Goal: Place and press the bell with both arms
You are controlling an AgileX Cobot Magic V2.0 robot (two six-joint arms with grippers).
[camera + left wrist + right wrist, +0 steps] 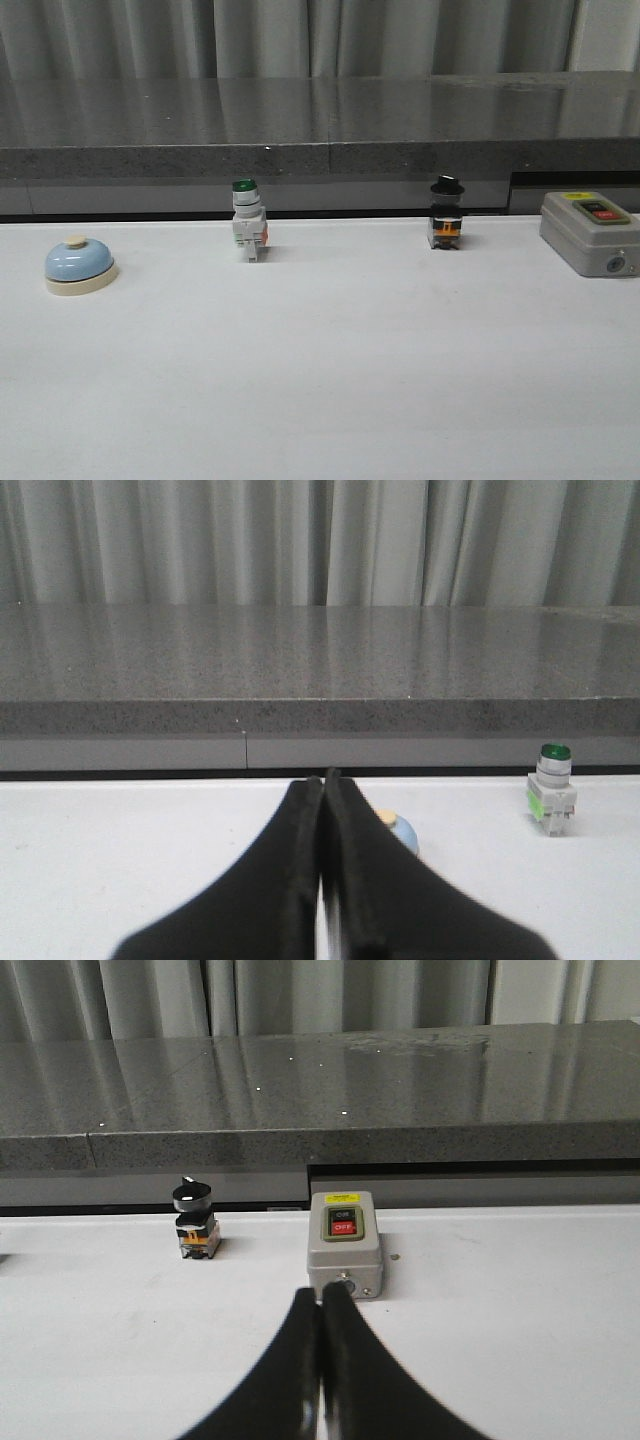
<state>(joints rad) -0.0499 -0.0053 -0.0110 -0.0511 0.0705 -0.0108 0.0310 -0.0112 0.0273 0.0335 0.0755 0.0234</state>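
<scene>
Front view shows the bell among other objects, no arms; wrist views show left gripper and right gripper both closed, empty.

My black pointed left gripper has its fingers pressed together, holding nothing; my matching right gripper likewise.

The grey box carries two marked buttons — green "ON", red "OFF" — other labels illegible.
</scene>
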